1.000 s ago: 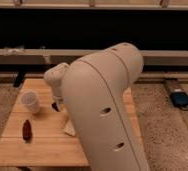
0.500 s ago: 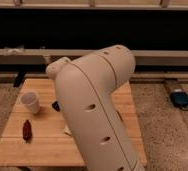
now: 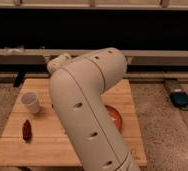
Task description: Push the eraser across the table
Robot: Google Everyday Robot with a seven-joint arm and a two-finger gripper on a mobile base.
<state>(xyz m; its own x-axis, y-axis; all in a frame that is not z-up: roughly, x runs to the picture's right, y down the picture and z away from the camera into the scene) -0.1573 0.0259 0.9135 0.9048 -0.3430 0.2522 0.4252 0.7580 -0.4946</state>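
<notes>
Arm (image 3: 87, 100) shifted left, baring red bowl (image 3: 115, 118). Gripper and eraser hidden behind arm; grip state cannot tell. Push low, straight, clear of cup (image 3: 30, 102).

bulky cream-white arm (image 3: 87, 82), smooth rounded shells with small dark round holes (tool hidden behind it).

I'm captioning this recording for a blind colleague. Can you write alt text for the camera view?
A large white robot arm fills the middle of the frame, bending over a light wooden table; its gripper and the eraser are out of sight. A white cup and a dark red oblong object sit left of it, an orange-red dish right.
</notes>
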